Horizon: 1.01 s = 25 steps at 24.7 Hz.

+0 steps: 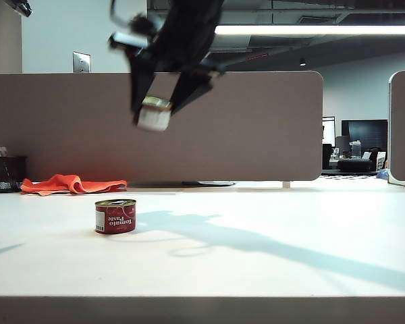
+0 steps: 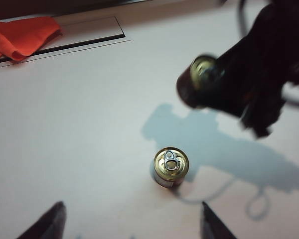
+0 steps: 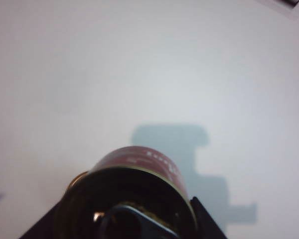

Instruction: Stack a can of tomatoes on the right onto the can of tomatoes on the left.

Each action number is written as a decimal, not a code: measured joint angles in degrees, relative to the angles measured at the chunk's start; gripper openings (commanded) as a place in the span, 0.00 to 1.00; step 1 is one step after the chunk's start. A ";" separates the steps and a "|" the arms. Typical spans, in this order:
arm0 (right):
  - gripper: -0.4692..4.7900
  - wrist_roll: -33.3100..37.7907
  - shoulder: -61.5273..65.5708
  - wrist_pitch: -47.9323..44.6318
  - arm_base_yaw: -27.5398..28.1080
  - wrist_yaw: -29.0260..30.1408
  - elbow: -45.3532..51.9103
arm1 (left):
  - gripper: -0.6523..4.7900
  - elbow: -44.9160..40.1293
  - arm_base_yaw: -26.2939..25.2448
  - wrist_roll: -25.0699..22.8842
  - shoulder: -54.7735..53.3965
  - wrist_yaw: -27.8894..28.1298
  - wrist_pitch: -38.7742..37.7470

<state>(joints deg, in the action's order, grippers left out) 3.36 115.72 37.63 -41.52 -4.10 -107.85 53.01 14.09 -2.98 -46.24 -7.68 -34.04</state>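
One red tomato can (image 1: 115,216) stands upright on the white table at the left, its gold pull-tab lid (image 2: 171,164) facing up in the left wrist view. A second tomato can (image 1: 154,113) hangs high above the table, a little right of the standing one, with my right gripper (image 1: 156,101) shut on it. That held can (image 3: 134,194) fills the right wrist view between the dark fingers (image 3: 205,221), and it also shows blurred in the left wrist view (image 2: 198,79). My left gripper (image 2: 133,225) is open and empty, above the table on the near side of the standing can.
An orange cloth (image 1: 71,183) lies at the back left beside a black mesh cup (image 1: 7,173). A brown partition (image 1: 256,128) runs along the table's far edge. A dark flat strip (image 2: 79,44) lies by the cloth.
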 measured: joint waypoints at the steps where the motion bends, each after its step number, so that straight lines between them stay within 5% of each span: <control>1: 0.58 -0.44 2.93 2.01 -0.92 -0.26 -2.62 | 0.75 0.00 0.00 0.00 0.00 0.02 0.00; 11: 0.58 -0.81 10.32 2.89 -2.67 5.51 -4.24 | 0.74 0.00 0.00 0.00 0.00 0.17 -0.09; 25: 0.59 -0.79 11.61 3.74 -3.02 5.42 -4.35 | 0.74 0.00 0.00 0.00 0.07 0.20 -0.31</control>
<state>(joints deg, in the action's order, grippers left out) 2.57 127.33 41.36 -44.53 1.32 -112.20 53.01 14.09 -2.98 -46.17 -7.49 -34.35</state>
